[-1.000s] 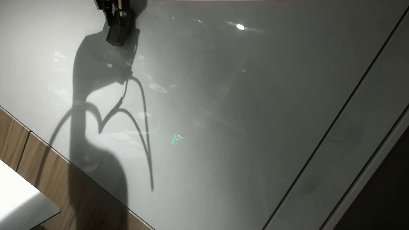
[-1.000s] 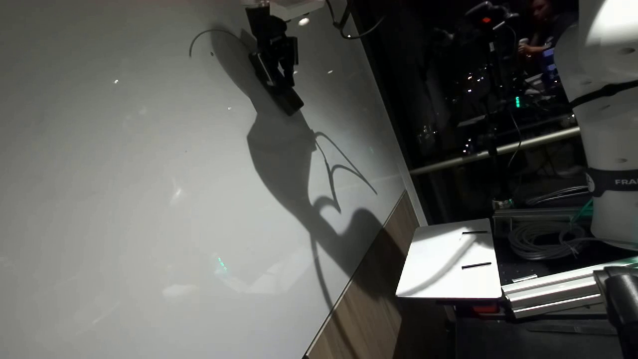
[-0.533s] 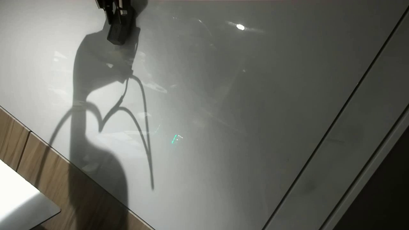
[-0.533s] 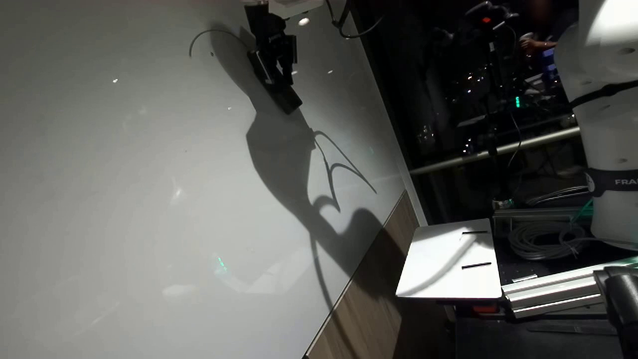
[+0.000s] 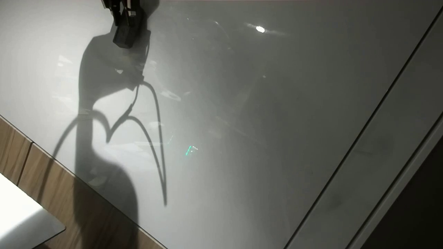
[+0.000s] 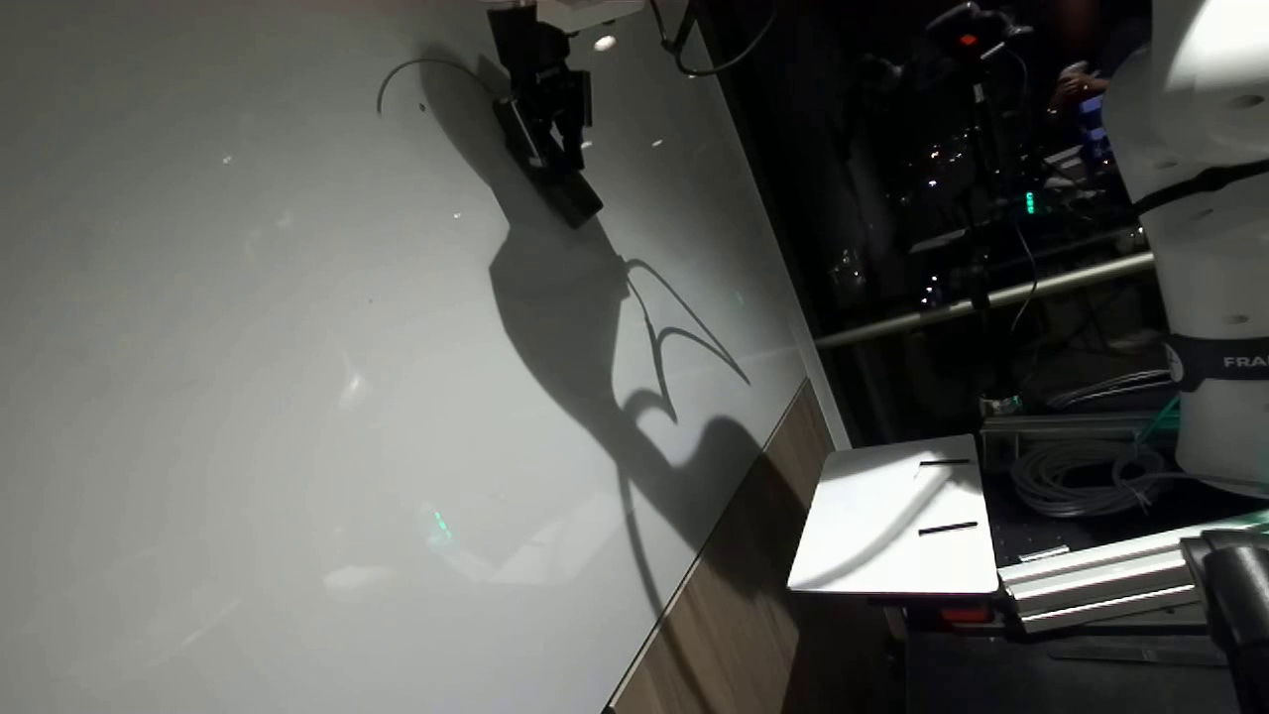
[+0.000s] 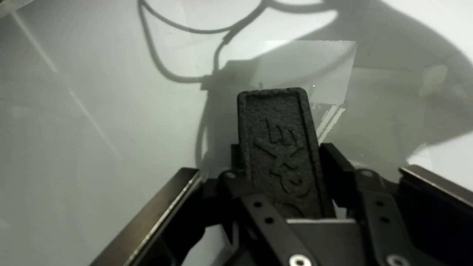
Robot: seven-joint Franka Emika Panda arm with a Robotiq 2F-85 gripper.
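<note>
Black eraser [image 7: 279, 147] sits pinched in the gripper [image 7: 282, 160] near the white surface [image 5: 283, 124]; meeting it squarely, with even pressure, should help.

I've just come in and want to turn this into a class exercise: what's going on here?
A Franka arm has a black Expo whiteboard eraser gripped in its hand, with the raised lettering showing in the wrist view. The hand is shut on the eraser over a glossy white surface, where a large dark shadow falls. Whether the eraser touches that surface I can't tell from these angles. A wood-grain strip runs along the surface's edge.
</note>
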